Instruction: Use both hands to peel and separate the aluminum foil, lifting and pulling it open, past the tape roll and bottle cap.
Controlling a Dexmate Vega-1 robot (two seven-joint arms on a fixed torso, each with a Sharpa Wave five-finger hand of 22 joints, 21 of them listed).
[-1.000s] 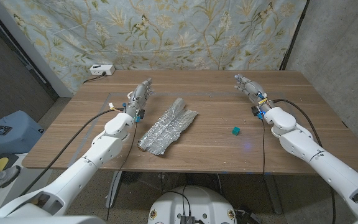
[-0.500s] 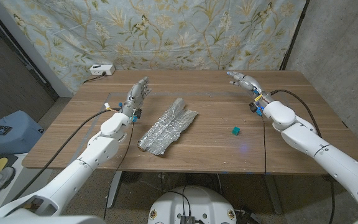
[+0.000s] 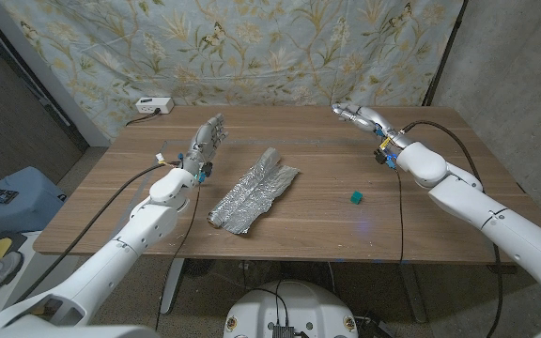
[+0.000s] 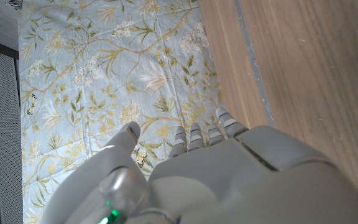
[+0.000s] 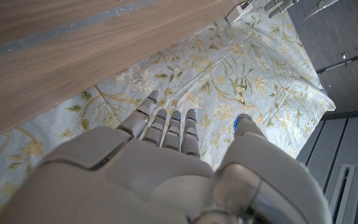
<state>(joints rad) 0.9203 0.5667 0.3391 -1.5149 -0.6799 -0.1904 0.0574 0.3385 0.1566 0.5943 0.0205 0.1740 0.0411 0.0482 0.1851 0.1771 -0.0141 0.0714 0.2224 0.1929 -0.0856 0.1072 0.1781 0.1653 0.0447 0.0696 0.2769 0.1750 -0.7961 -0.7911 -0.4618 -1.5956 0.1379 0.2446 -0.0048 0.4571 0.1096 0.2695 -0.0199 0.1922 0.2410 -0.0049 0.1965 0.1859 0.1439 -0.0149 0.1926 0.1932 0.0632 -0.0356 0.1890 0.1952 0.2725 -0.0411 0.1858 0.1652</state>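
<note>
Head view shows the foil [image 3: 252, 195] lying crumpled at the table's [image 3: 327, 225] middle, untouched, with both of your hands raised, empty and fingers apart: left hand [image 3: 208, 141] just beside the foil's far left, right hand [image 3: 358, 115] well apart toward the far edge. You are in the approach step; no peeling has begun. Next, bring both hands down onto opposite foil edges, clear of the small green cap [image 3: 355, 197].
</note>
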